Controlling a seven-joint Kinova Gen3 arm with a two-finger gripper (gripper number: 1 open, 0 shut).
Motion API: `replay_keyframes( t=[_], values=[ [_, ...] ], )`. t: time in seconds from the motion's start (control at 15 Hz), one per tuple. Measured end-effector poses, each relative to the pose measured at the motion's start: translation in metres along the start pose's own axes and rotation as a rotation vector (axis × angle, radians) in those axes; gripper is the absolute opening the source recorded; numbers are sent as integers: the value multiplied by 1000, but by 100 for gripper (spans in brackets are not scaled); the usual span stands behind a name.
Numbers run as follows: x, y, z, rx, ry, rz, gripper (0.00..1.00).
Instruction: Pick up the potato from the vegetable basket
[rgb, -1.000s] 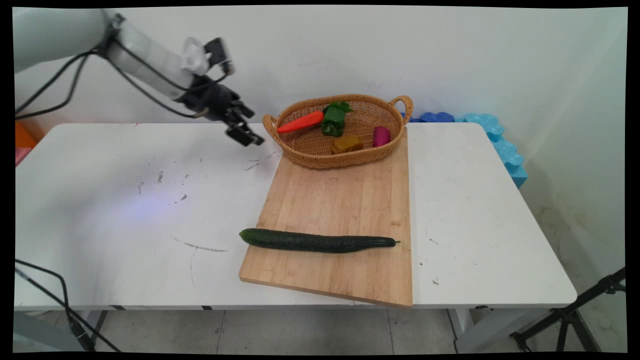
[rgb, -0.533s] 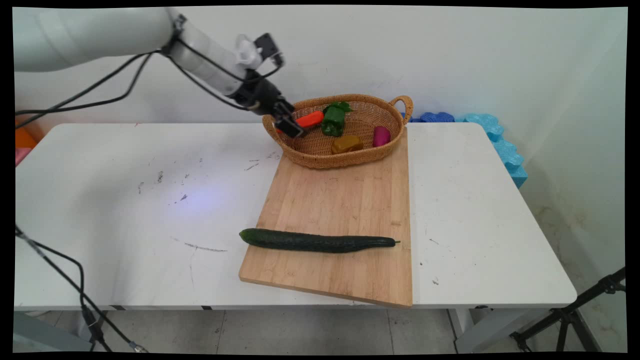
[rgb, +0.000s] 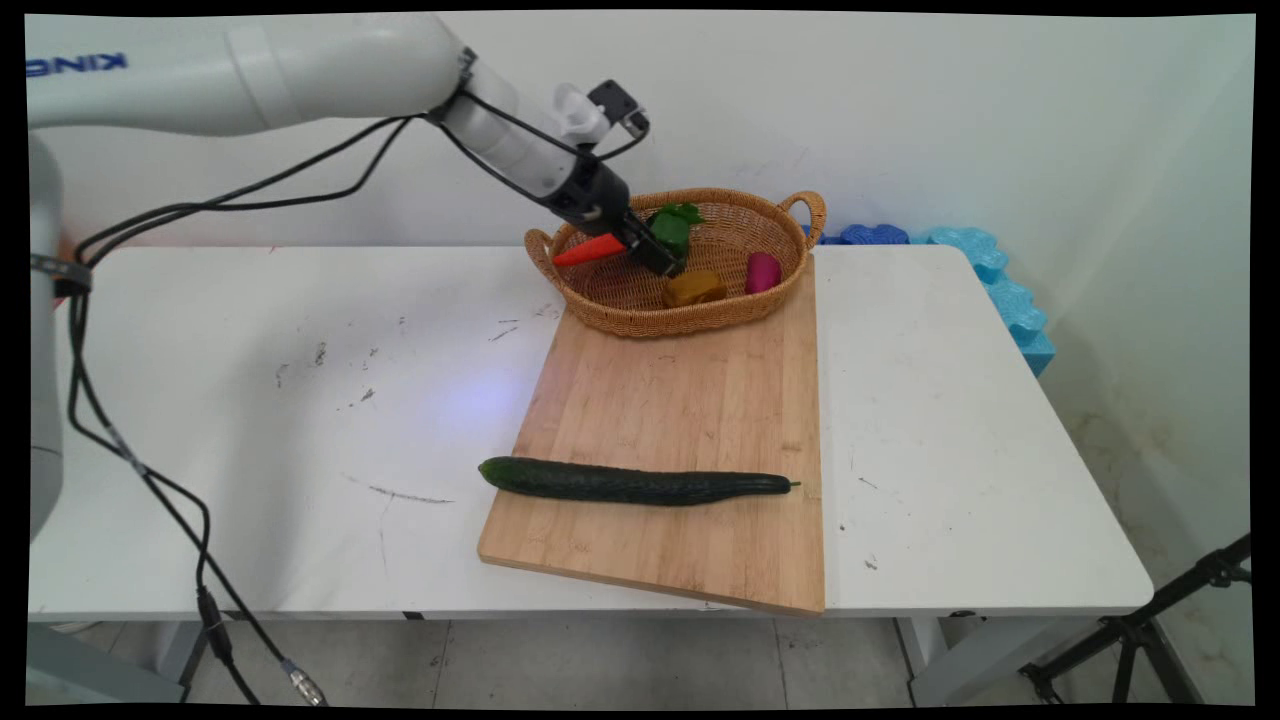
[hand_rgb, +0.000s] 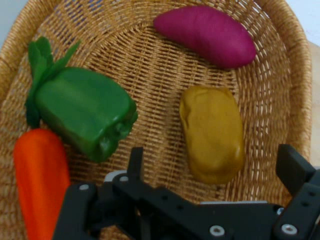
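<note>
I have the hand (rgb: 662, 262) over the wicker basket (rgb: 610, 305), its fingers (hand_rgb: 292, 167) spread apart and empty. In the hand view the yellow-brown potato (hand_rgb: 212, 132) sits between them, just beyond the tips, so that is the thing I am nearest to; I cannot tell how much height is left above it.

The basket stands at the board's 12 o'clock end, on the cutting board (rgb: 680, 420), which keeps its contents bunched together within the arm's reach. Inside, the green pepper (hand_rgb: 82, 112) lies at 11 o'clock from the potato, touching the carrot (hand_rgb: 40, 175) beside it, and the purple sweet potato (hand_rgb: 205, 32) lies at 3 o'clock, apart from it. A long cucumber (rgb: 635, 483) lies across the board's 6 o'clock end, well apart from the basket.

From the main view the hand covers part of the pepper and the carrot's thick end. The hand's linkage cuts off the carrot's lower end and the basket's near wall in the hand view. The white surface (rgb: 250, 400) carries scuff marks.
</note>
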Motion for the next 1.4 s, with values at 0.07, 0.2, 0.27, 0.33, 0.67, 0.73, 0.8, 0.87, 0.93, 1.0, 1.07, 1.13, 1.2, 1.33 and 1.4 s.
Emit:
replay_keyframes(
  t=[0.07,0.2,0.27,0.33,0.67,0.73,0.8,0.87,0.93,1.0,1.07,1.13,1.2,1.33,1.4],
  values=[
    [3,0,9,-4,-8,-18,100],
    [7,0,24,-14,-23,-47,100],
    [8,0,31,-19,-32,-60,100],
    [10,0,37,-23,-38,-68,100],
    [15,0,58,-38,-70,-99,100],
    [16,-1,60,-40,-74,-102,100],
    [16,-1,63,-42,-80,-107,100],
    [17,-1,67,-45,-88,-112,100],
    [18,-1,70,-48,-93,-115,100],
    [19,-1,73,-51,-97,-117,100],
    [19,-1,75,-53,-103,-119,100],
    [20,-1,77,-55,-107,-120,100],
    [20,0,79,-57,-112,-120,100],
    [21,0,83,-61,-119,-119,100],
    [22,0,84,-63,-122,-118,100]
  ],
)
